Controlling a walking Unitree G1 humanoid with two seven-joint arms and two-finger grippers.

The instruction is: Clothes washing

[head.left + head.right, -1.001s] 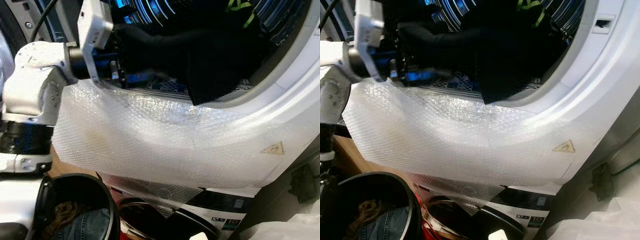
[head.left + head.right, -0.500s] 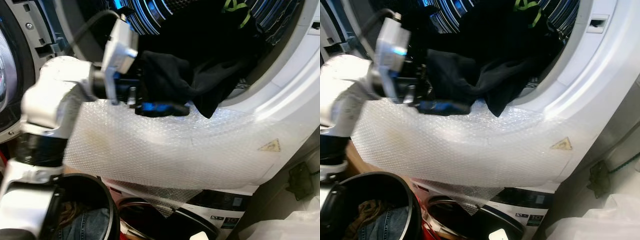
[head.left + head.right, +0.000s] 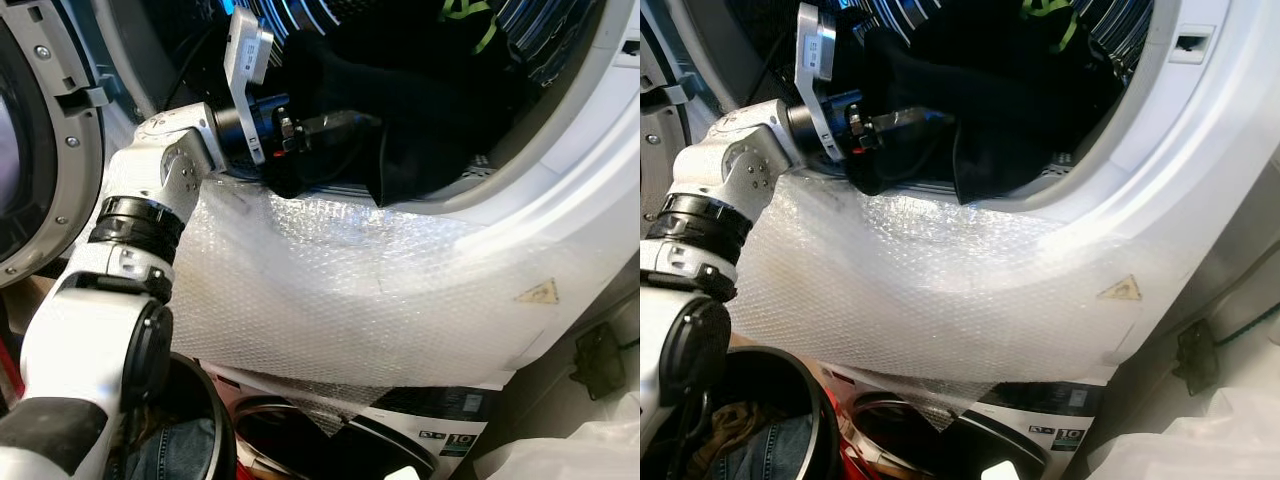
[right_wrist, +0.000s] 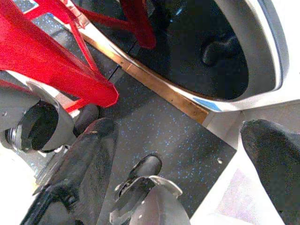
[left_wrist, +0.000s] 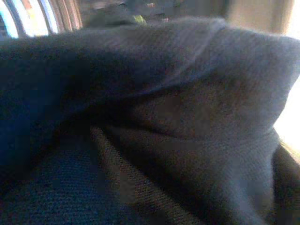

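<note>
The washing machine (image 3: 590, 190) stands open, its lower rim covered with bubble wrap (image 3: 340, 290). The left gripper (image 3: 335, 125) reaches over this edge into the drum and is closed on a black garment (image 3: 430, 110), which hangs partly over the rim. The right gripper (image 4: 183, 154) hangs above a dark speckled floor (image 4: 154, 126), fingers spread apart.

The left arm (image 3: 150, 230) rises from the lower left, bent at the elbow, its silver forearm reaching up and to the right with the wrist held level. The left gripper (image 3: 340, 125) points rightward, its fingers buried in dark cloth. The right gripper (image 4: 183, 154) hangs low, its two black fingers (image 4: 89, 154) spread wide apart.
</note>
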